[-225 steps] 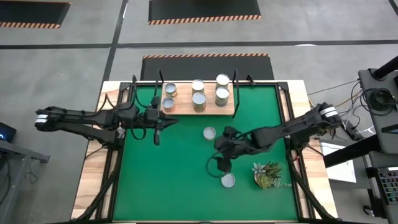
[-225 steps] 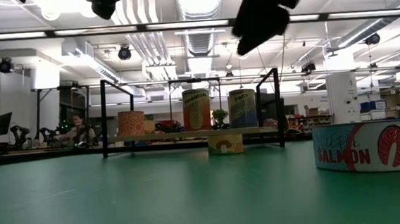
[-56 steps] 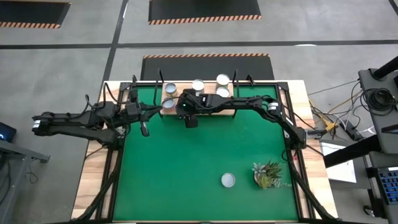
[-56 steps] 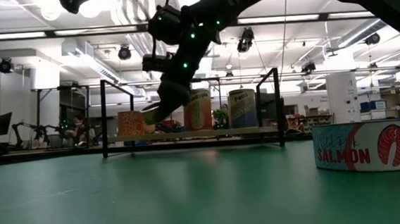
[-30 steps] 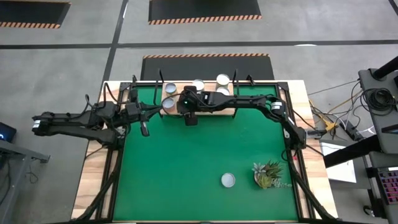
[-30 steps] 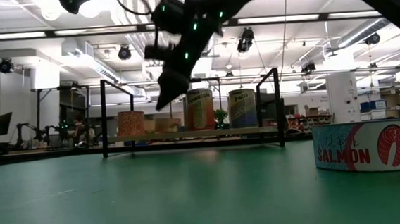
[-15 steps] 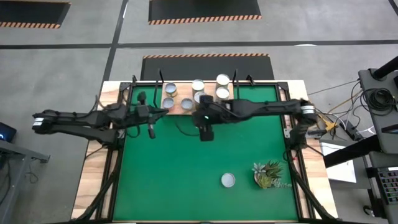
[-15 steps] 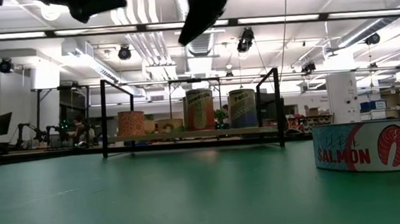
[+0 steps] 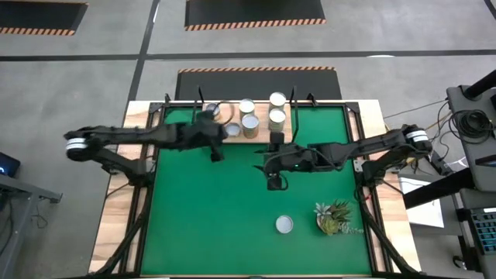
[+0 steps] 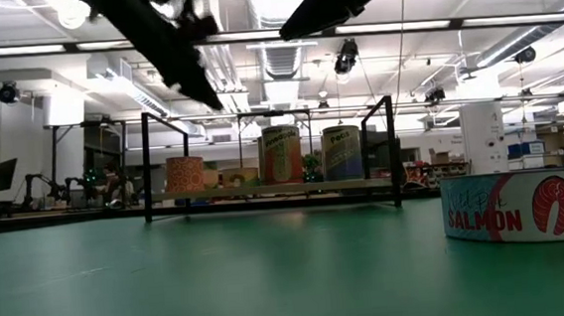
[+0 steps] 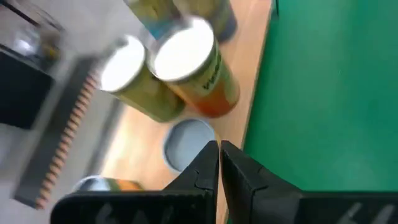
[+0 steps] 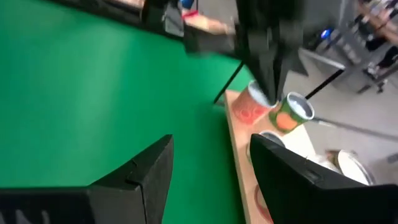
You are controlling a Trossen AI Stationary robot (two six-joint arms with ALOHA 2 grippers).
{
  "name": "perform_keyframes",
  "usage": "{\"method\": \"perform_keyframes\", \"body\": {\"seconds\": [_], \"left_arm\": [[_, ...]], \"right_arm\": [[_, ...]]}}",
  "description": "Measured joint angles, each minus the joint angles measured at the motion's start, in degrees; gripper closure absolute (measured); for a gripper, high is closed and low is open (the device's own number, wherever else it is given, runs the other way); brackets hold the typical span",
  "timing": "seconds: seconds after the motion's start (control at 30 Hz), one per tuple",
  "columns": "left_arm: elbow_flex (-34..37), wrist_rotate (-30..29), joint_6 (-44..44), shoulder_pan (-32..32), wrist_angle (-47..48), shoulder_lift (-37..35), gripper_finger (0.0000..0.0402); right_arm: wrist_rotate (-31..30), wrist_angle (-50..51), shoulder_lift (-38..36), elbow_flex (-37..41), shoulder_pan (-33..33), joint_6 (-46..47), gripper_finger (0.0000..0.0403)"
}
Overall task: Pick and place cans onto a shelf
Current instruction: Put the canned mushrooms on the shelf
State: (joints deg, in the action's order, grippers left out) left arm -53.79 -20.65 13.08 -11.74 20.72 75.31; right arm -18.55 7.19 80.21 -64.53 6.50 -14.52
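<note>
The light-wood shelf stands at the mat's far edge with several silver-topped cans upright on it; they also show in the low view. One flat salmon can rests on its base on the mat, near right. My left gripper is shut and empty, above the mat by the shelf's left front; its wrist view looks at the cans. My right gripper is open and empty over the mat's middle.
A small leafy plant lies on the mat at the near right, beside the salmon can. Black frame rails run along the mat's left and right sides. Open green mat lies at the near left.
My right gripper has drawn back from the shelf's left part toward the table's right and near edge, out over the mat, holding nothing. My left gripper has gone toward the table's right, up to the shelf's left front.
</note>
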Motion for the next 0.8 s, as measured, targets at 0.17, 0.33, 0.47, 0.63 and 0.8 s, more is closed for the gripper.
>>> {"method": "perform_keyframes", "body": {"seconds": [0.17,0.33,0.47,0.63,0.8], "left_arm": [[-6.7,12.6,1.3,-9.0,5.0,10.5,0.0402],[-10.1,13.7,1.0,-11.8,6.5,16.3,0.0402],[-12.0,13.7,0.3,-11.8,6.4,19.5,0.0402],[-13.1,11.3,-2.3,-11.8,7.0,21.9,0.0402],[-12.9,8.9,-6.1,-11.8,8.9,22.1,0.0402]], "right_arm": [[0.5,-5.8,-4.3,5.6,0.1,-0.7,0.0204],[0.5,-7.8,-8.2,10.1,0.1,-1.6,0.0204],[0.5,-8.0,-11.0,11.6,0.1,-1.9,0.0204],[0.5,-8.1,-12.4,12.5,0.1,-1.7,0.0204],[0.5,-7.9,-12.6,13.0,0.1,-1.8,0.0204]]}}
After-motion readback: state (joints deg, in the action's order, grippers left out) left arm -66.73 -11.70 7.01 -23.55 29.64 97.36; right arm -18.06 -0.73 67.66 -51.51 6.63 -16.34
